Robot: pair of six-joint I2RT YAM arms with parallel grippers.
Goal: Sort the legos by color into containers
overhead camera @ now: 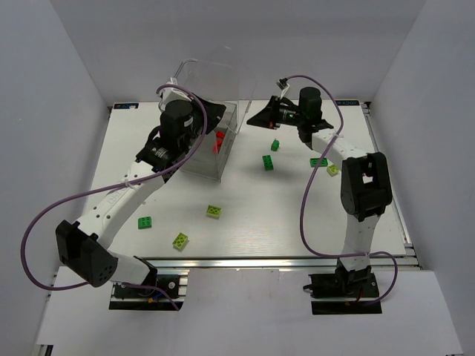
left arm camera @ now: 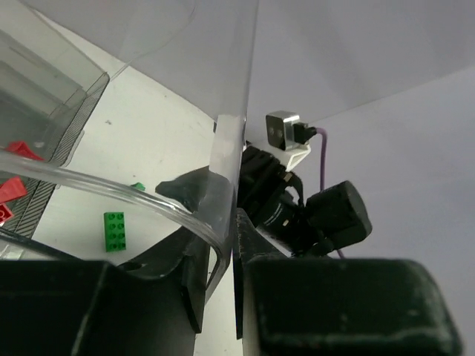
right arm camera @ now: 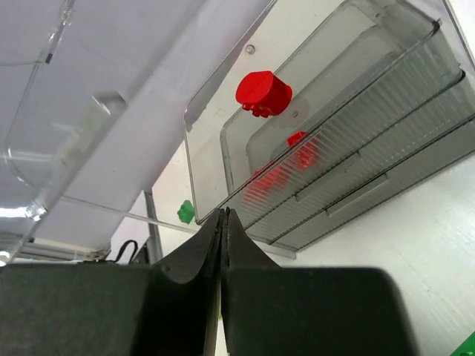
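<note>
The left gripper [left arm camera: 225, 230] pinches the edge of the clear lid [left arm camera: 185, 59], I think to hold it up so that the box [overhead camera: 211, 159] is open from above. The right gripper [right arm camera: 223, 222], just beside the box, has its jaws pressed together on nothing. Red bricks [right arm camera: 263, 93] lie in the top compartment; green bricks [overhead camera: 268, 162] lie scattered on the table [overhead camera: 297, 215].

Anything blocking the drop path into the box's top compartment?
Nothing visible. The left tool holds the clear lid swung up, leaving the top compartment, red bricks inside, open. The right tool, shut and empty, sits beside the box.
</note>
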